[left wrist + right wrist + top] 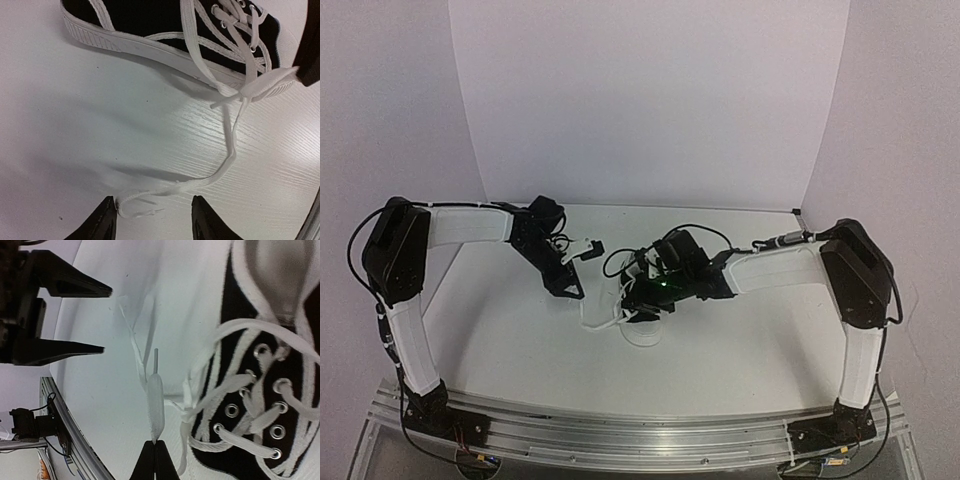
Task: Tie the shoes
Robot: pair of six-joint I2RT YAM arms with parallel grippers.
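Mostly white fills the scene: a white table (520, 340) with a faint wood grain that shows in the left wrist view, and a smooth white backdrop (650, 100) curving up behind it. Pale lilac walls (380, 100) stand to either side, and a ribbed metal rail (640, 435) runs along the near edge, where both arm bases are bolted. Soft grey shadows lie on the tabletop beside the shoe and under the arms.

The shoe (150, 20), black canvas with a white sole, sits on the table near the middle, a little toward the right arm and directly under that arm's wrist. Its laces (227, 160) are untied. One strand trails off the side of the sole and curves across the bare table toward the left arm.

The left gripper (155, 220) is released, its two black fingers spread just above the surface. The loose tip of that trailing strand hangs in the air between them, close to one finger, and nothing is pinched.

The right gripper (155, 460) is clenched on one of the laces, its fingertips pressed together on a flat white strand beside the eyelets. That strand runs straight out from the tips over the table.
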